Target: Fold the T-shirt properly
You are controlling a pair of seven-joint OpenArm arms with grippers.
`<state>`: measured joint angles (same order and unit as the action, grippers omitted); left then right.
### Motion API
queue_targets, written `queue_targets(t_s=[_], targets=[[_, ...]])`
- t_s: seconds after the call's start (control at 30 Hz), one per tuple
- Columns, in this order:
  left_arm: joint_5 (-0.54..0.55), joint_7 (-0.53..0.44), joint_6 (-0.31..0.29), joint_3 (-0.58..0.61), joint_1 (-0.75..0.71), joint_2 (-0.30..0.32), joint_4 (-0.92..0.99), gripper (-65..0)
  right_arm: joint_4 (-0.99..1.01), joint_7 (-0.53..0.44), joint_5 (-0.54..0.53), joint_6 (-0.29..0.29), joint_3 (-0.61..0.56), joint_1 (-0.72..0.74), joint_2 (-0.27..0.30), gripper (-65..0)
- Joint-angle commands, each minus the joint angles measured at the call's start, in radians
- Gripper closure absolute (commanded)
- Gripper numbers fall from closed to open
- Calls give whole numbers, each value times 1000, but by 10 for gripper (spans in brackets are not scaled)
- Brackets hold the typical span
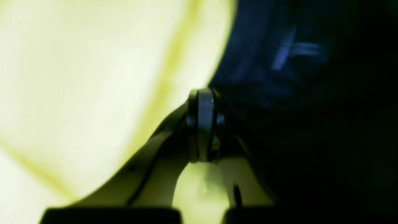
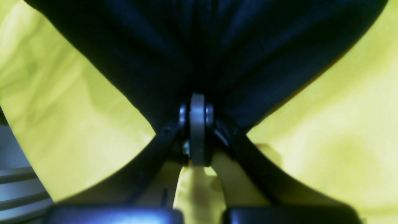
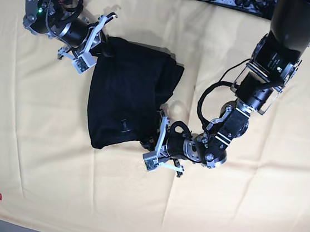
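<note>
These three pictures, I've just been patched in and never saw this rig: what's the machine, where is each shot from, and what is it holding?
It is a robot with two arms over a table draped in yellow cloth. The base view looks down from above. There the left gripper appears on the right, the right gripper on the left. The two close-ups come from cameras on each wrist, looking along the fingers. A black T-shirt lies partly bunched on the cloth. Both grippers are shut on its edges: the right at the upper corner, the left at the lower edge.
</note>
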<state>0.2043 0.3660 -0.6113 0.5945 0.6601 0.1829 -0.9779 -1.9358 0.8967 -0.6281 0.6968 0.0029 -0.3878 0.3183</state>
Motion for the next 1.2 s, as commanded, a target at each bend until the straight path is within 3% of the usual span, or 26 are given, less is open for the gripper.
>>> queue_targets(t_s=[0.0,0.13,0.23,0.47,0.6,0.67,0.9,1.03,1.17], targets=[[5,-23,24,-8,51,0,-14,0,-11,-2,-3,1,3,0,9,0],[-29,-16,74,-8,89,6,-14,0,-11,-2,-3,1,3,0,9,0],[30,68,70,-9,124,21,-17,0,-18,-4,-3,1,4,3,9,0],[518,431,-87,-125,147,97,-109,0,-150,-23,-78,1,6,6,9,0],[829,648,-87,-254,109,136,-171,0,-262,-31,-77,1,36,11,9,0],[954,745,-87,-314,84,148,-197,0,-314,-32,-78,-25,76,11,9,0],[1231,1030,-87,-459,-35,160,-302,0,-375,-12,-110,-110,212,-13,9,0],[1279,1030,-87,-479,-116,206,-396,0,-375,31,-221,-112,279,-56,9,0],[1279,1030,-87,-479,-207,268,-513,0,-375,92,-377,-37,357,-111,8,0]])
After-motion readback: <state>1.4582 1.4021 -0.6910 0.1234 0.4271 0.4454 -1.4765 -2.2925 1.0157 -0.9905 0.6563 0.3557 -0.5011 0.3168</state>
